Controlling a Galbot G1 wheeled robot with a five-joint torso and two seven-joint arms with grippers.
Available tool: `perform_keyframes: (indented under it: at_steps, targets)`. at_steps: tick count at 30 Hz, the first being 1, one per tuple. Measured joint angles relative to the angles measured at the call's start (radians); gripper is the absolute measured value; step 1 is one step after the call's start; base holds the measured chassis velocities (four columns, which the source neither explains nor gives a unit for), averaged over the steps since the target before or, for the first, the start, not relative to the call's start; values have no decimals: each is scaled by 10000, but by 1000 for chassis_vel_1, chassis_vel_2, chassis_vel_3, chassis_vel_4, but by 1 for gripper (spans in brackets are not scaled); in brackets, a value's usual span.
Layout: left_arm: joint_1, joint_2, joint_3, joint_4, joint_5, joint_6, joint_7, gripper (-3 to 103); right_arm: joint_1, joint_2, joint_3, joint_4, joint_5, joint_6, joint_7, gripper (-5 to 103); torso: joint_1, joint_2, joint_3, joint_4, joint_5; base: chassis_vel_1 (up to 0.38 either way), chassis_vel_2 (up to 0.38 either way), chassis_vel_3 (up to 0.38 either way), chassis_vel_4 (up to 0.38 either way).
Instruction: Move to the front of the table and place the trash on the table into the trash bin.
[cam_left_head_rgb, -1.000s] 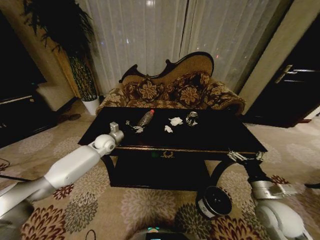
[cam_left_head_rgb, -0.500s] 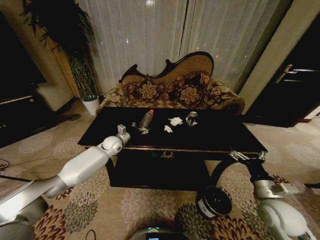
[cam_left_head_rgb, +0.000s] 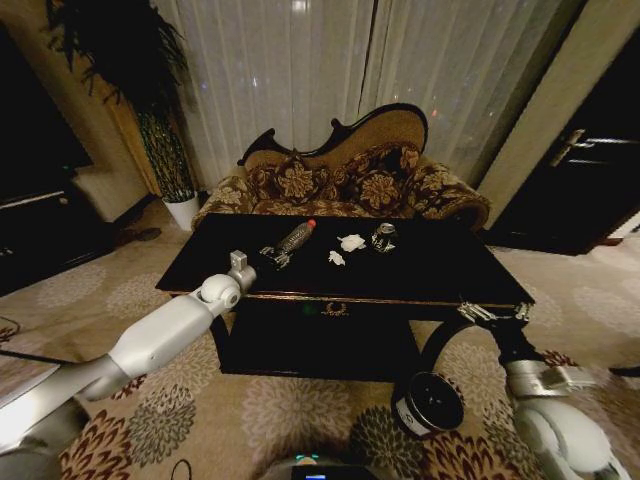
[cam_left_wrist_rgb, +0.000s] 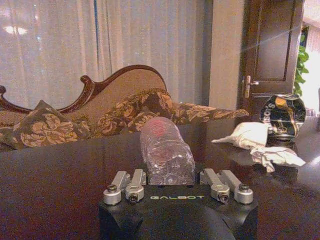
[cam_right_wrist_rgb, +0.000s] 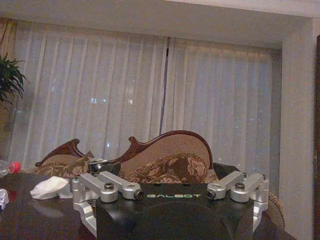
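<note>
Trash bin (cam_left_head_rgb: 430, 401): small black cylinder with a white label and shiny rim, standing on the carpet in front of the table's right leg, much lower than the tabletop. Its inside looks dark; contents cannot be made out.

Clear ribbed bottle (cam_left_head_rgb: 292, 238) lies on its side on the table (cam_left_head_rgb: 420, 275), long axis running diagonally from the robot outward, red-capped end toward the sofa (cam_left_head_rgb: 345, 175), base end toward the left gripper (cam_left_head_rgb: 272, 257). In the left wrist view the bottle (cam_left_wrist_rgb: 165, 156) points straight away from the camera, its near end sitting between the fingers (cam_left_wrist_rgb: 126, 186); jaws are less than half open and closing on it.

Two white paper wads (cam_left_head_rgb: 345, 248) lie right of the bottle, near the middle of the table, and a crushed black can (cam_left_head_rgb: 383, 236) sits just beside them. From the left wrist, wads (cam_left_wrist_rgb: 260, 142) overlap the base of the can.

Right gripper (cam_left_head_rgb: 490, 313) is held at the table's front right corner, clearly higher than the tabletop, above the bin. In the right wrist view its fingers (cam_right_wrist_rgb: 105, 189) stand wide apart, holding nothing.

Table surface: dark, glossy, gold beaded trim on the front edge. Floor: floral carpet (cam_left_head_rgb: 180, 390). Behind the sofa hang pale sheer curtains (cam_left_head_rgb: 330, 70); a potted plant (cam_left_head_rgb: 165, 130) stands back left.
</note>
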Motion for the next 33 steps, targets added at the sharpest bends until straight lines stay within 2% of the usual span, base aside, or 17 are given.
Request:
perform_keyframes:
  at_steps: [5, 8, 9, 12, 13, 17, 18, 19, 23, 24, 27, 28, 30, 32, 33]
  targets:
    - [419, 409, -427, -722, -110, 255, -87, 40, -44, -31, -4, -27, -79, -1, 15, 100, 0, 0, 0, -1, 0, 0, 0, 0, 0]
    - [1056, 965, -964, -1835, -262, 742, -213, 40, -35, -83, -7, -72, -242, 8, 94, 100, 0, 0, 0, 2, -1, 0, 0, 0, 0]
    - [1056, 965, -964, -1835, -262, 742, -213, 40, -35, -83, -7, -72, -242, 8, 94, 100, 0, 0, 0, 2, -1, 0, 0, 0, 0]
    - [1622, 1478, -1451, -3243, -701, 1150, -407, 40, -41, -135, 3, -139, -859, 128, 165, 100, 0, 0, -1, 2, 0, 0, 0, 0, 0]
    - [1622, 1478, -1451, -3243, -701, 1150, -407, 40, -41, -135, 3, -139, -859, 128, 165, 100, 0, 0, -1, 2, 0, 0, 0, 0, 0]
    - [2370, 2007, -2101, -4836, -1467, 1557, -654, 40, -62, -97, 22, -326, -2845, 505, 249, 100, 0, 1, -2, 0, 2, 0, 0, 0, 0]
    - [2370, 2007, -2101, -4836, -1467, 1557, -654, 40, -62, -97, 22, -326, -2845, 505, 249, 100, 0, 1, -2, 0, 2, 0, 0, 0, 0]
    - [2591, 2136, -2266, -5184, -1572, 1614, -698, 40, -87, -41, 20, -356, -3314, 620, 270, 100, 0, 0, -1, 0, 1, 0, 0, 0, 0]
    - [3270, 2633, -2763, -6519, -2016, 1795, -843, 40, -75, 177, 18, -517, -5289, 1367, 460, 100, -1, 1, -2, 0, -1, 0, 0, 0, 0]
    - [3270, 2633, -2763, -6519, -2016, 1795, -843, 40, -75, 177, 18, -517, -5289, 1367, 460, 100, -1, 1, -2, 0, -1, 0, 0, 0, 0]
    - [3704, 2894, -3087, -7411, -2104, 1868, -859, 40, 101, 312, 95, -816, -7273, 2080, 681, 100, -1, 1, -2, 1, 1, 0, 0, 0, 0]
    - [3704, 2894, -3087, -7411, -2104, 1868, -859, 40, 101, 312, 95, -816, -7273, 2080, 681, 100, -1, 1, -2, 1, 1, 0, 0, 0, 0]
    - [3867, 3000, -3227, -7885, -2223, 1904, -863, 40, 226, 474, 98, -1072, -8405, 2577, 825, 100, -1, 0, -2, 0, 1, 0, 0, 0, 0]
    - [3914, 3115, -3276, -8312, -2638, 1939, -890, 40, 291, 664, 68, -1167, -9058, 2899, 939, 100, -1, 1, -1, 0, 1, 0, 0, 0, 0]
    - [3914, 3115, -3276, -8312, -2638, 1939, -890, 40, 291, 664, 68, -1167, -9058, 2899, 939, 100, -1, 1, -1, 0, 1, 0, 0, 0, 0]
